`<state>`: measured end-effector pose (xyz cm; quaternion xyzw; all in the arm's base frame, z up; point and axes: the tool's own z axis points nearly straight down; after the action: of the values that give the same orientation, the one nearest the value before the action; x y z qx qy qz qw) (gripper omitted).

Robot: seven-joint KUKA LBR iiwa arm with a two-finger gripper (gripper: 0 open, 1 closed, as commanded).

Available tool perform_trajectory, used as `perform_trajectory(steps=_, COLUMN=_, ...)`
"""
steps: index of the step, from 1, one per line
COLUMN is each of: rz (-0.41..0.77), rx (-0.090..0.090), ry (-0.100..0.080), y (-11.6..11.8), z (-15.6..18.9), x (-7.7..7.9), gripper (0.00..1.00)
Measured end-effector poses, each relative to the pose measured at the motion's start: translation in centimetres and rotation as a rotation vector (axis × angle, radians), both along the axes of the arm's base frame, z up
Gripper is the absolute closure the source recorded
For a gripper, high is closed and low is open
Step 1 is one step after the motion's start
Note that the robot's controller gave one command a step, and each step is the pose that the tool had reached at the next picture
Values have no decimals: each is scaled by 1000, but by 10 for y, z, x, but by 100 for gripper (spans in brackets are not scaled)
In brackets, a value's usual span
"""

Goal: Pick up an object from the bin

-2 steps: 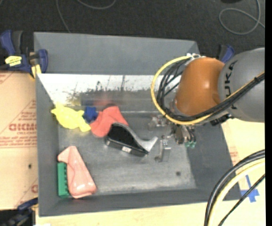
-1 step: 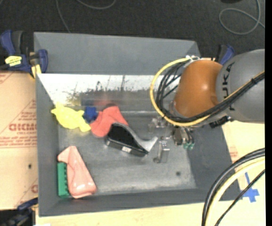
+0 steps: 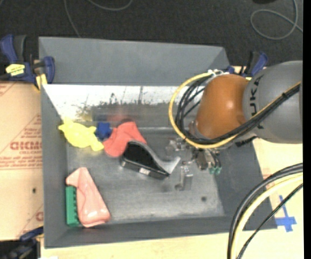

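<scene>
Gripper (image 3: 182,169) sits low in the grey bin (image 3: 133,58), toward 3 o'clock; open or closed, can't tell. Black wedge-shaped thing (image 3: 142,159) lies just beside it at 9 o'clock, possibly touching. Red cloth (image 3: 120,138) is at the wedge's 11 o'clock.
</scene>
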<state>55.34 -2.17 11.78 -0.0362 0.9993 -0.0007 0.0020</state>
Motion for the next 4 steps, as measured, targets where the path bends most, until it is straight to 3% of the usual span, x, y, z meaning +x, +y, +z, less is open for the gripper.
perform_trajectory(steps=1, rz=-107, rx=2, ry=-9, y=13, z=-17, x=13, gripper=0)
perform_trajectory(steps=2, rz=-309, rx=3, ry=-7, y=33, z=-29, x=23, gripper=0)
perform_trajectory(steps=3, rz=-203, rx=1, ry=-6, y=41, z=-38, x=40, gripper=0)
perform_trajectory(steps=4, rz=-255, rx=3, ry=-11, y=56, z=-40, x=44, gripper=0)
